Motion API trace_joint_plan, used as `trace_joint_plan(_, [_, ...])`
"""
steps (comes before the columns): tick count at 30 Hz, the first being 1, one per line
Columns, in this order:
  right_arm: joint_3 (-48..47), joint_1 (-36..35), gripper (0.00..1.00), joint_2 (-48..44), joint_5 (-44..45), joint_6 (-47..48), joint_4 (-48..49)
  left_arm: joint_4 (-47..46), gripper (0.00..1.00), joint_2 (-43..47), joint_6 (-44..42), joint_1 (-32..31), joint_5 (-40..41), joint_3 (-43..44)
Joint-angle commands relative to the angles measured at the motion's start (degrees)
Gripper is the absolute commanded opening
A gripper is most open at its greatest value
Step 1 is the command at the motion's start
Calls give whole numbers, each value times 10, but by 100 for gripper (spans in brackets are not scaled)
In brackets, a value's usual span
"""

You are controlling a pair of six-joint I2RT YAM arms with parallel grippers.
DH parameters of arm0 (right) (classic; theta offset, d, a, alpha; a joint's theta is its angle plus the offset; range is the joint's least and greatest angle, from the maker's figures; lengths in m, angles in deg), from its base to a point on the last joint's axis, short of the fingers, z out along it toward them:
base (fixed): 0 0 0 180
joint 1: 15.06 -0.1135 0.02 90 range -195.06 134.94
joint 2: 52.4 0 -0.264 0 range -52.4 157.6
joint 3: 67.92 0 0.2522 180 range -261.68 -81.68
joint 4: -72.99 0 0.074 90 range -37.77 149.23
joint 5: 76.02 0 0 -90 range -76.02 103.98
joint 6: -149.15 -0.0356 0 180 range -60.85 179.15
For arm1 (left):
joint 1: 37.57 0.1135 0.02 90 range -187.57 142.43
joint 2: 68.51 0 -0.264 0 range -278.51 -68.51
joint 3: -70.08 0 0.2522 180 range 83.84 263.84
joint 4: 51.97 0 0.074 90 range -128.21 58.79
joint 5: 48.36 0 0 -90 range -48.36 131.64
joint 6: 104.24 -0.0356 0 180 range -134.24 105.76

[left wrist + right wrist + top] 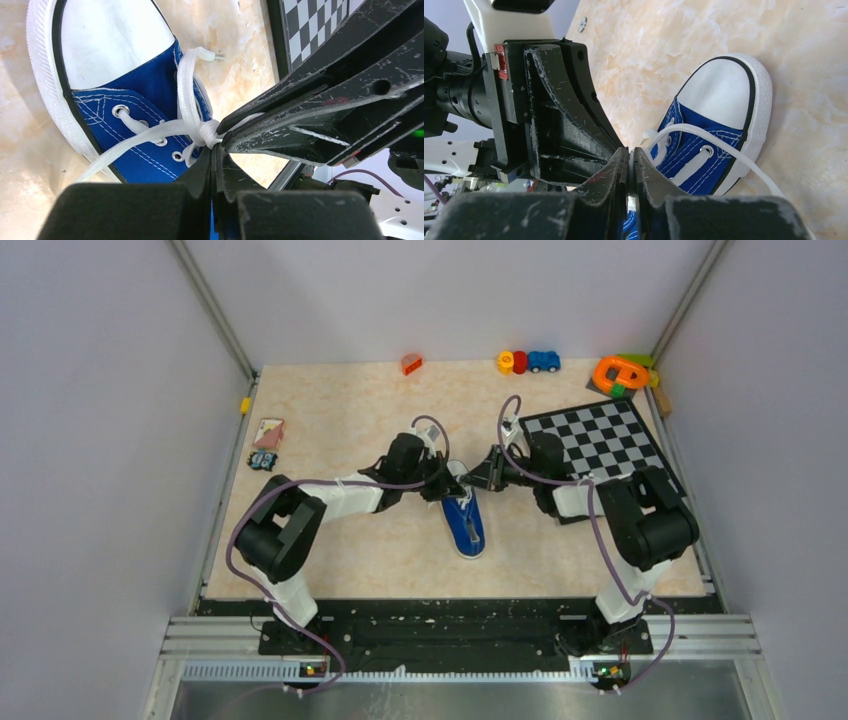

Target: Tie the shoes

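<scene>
Marbled beige table (340, 400) is carrying the blue canvas sneaker (466, 525), its smooth white rubber toe cap (724, 90) pointing away from the arm bases. Over its flat white laces (150, 135), the left gripper (216, 150) is pressing its jaws together at the knot (210, 132). The right gripper (630, 152) is meeting it tip to tip, jaws a sliver apart, and I cannot tell whether it is gripping lace.

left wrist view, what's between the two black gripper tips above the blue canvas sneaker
The knot of the white laces, where the left gripper and right gripper nearly meet; the left wrist view shows it.

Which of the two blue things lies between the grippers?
The white-laced blue sneaker; the small blue car stands far off, at the back edge.
</scene>
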Motion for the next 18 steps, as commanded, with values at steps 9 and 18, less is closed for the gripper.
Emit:
trace_joint_plan(9, [-67, -26, 23, -71, 58, 31, -150, -32, 0, -28, -1, 3, -14, 20])
trace_joint_plan(18, [-96, -34, 47, -115, 130, 65, -275, -62, 0, -35, 17, 4, -30, 11])
